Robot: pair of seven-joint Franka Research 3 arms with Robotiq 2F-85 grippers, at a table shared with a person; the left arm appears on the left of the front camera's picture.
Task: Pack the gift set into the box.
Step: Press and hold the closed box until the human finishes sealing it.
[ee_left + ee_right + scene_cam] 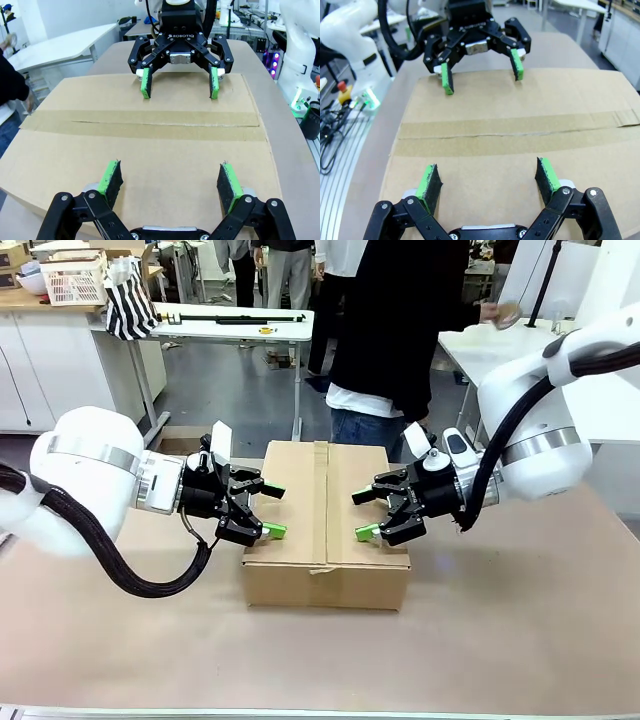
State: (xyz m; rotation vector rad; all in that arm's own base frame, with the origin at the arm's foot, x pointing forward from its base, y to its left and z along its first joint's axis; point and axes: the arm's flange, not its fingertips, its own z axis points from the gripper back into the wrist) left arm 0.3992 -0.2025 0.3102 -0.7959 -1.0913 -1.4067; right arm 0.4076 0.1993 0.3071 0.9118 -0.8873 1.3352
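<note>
We have the box [325,585] in the middle of the desk [520,640], its long seam running away from us toward the person [400,330] standing at the far side. The top flaps lie flat and closed, with a tape strip [150,125] along the seam.

Our left hand [275,511] reaches in over the box's left flap and our right hand [362,515] over the right flap. They point at each other across the seam, well apart from one another. Both hands are spread wide and hold nothing. In the wrist views the green pads sit low over the cardboard, but we cannot tell whether they touch it.

We judge the step to be work on the box itself rather than carrying any contents, since the flaps are shut and both hands are set symmetrically over the top. If the box has yet to be filled, the next move calls for getting the taped seam open and the flaps lifted, which means catching a flap edge with a fingertip, not a flat press. If it is already filled, it calls for pressing the flaps down evenly on either side of the tape. Either way we should move both hands together so that the box does not slide on the desk.
</note>
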